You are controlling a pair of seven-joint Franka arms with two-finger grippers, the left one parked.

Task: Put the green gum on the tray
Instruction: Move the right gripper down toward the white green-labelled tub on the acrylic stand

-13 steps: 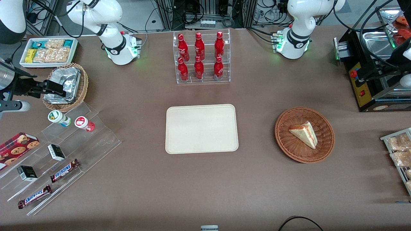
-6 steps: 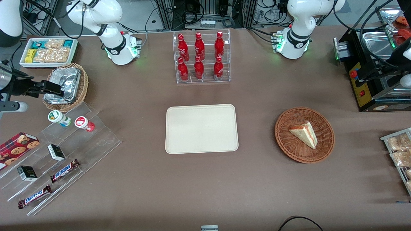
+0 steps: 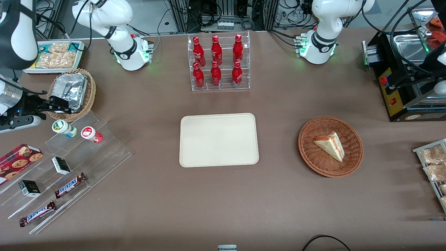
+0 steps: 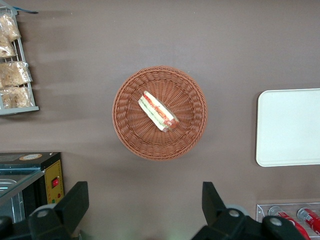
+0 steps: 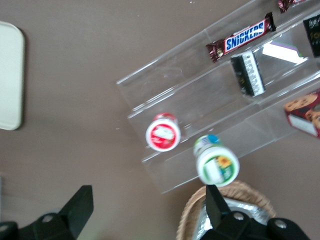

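The green gum (image 3: 63, 127) stands on the top step of a clear acrylic stand at the working arm's end of the table, beside a similar red-lidded bottle (image 3: 91, 134). It also shows in the right wrist view (image 5: 216, 165), with the red one (image 5: 163, 133) beside it. My right gripper (image 3: 64, 104) is open and empty. It hovers over the rim of a foil-lined wicker basket, a little farther from the front camera than the green gum. Its fingers (image 5: 80, 205) stand wide apart. The cream tray (image 3: 218, 139) lies bare at mid-table and also shows in the right wrist view (image 5: 10, 75).
The foil-lined wicker basket (image 3: 71, 92) sits under the gripper. The acrylic stand (image 3: 87, 157) holds Snickers bars (image 3: 70, 185), small dark boxes and a cookie box (image 3: 17, 158). A white snack bin (image 3: 55, 55), a cola rack (image 3: 218, 62) and a sandwich basket (image 3: 330, 146) stand around.
My right gripper has come nearer to the front camera, from over the foil basket's middle to its near rim, closer to the green gum. Nothing else moved.
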